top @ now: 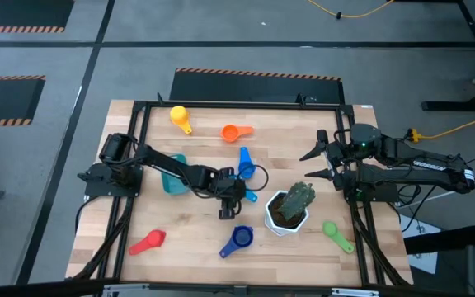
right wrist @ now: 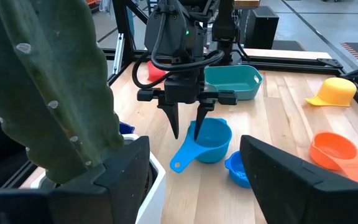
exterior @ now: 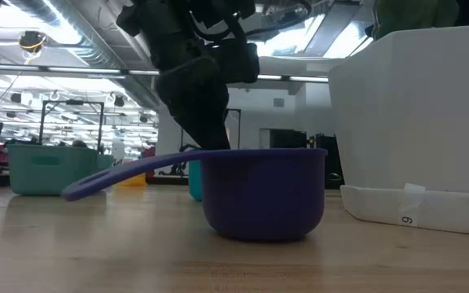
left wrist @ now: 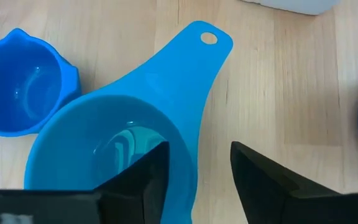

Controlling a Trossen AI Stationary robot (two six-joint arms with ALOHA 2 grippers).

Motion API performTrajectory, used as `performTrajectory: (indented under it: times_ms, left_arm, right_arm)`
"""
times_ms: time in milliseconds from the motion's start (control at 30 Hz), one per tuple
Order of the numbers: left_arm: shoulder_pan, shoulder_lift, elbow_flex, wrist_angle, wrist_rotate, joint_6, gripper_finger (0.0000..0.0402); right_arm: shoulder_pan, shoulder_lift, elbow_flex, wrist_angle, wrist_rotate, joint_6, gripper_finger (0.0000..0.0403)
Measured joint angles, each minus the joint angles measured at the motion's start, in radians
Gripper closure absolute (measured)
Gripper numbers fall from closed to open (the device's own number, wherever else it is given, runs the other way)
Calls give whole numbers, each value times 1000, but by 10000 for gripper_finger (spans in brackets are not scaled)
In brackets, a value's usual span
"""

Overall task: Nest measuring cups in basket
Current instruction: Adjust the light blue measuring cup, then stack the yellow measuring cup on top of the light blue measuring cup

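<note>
Step in hand: pickup of light blue cup (right wrist: 209,138) at mid-surface, not yet gripped. Left end effector (right wrist: 189,127) over cup, fingers spread astride rim near handle, one inside bowl. Next: close on rim, lift, carry to teal basket (right wrist: 231,81), to the left under left arm. Right end effector (top: 320,162) spread, idle at right edge. Cup upright, glossy, flat holed handle; smaller blue cup (left wrist: 18,79) just beside.

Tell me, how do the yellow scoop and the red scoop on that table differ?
The yellow measuring cup lies at the far side of the table, beyond the basket; the red measuring cup lies at the near edge. In the right wrist view the yellow one rests mouth down; the overhead view suggests the red one's mouth faces down. Both lie apart from the grippers, outside the basket.
</note>
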Motion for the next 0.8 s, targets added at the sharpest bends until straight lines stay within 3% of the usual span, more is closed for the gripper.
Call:
performTrajectory:
  times_ms: [300,500,800]
  left_arm:
    - [0,-3,76,-36,23,7,240]
    - [2,-3,226,-248,16,60,240]
    - [5,-36,432,-636,-236,139,240]
  right_arm:
    - [0,0,0,0,0,0,147]
    - [0,0,0,0,0,1,147]
    - [0,0,0,0,0,2,147]
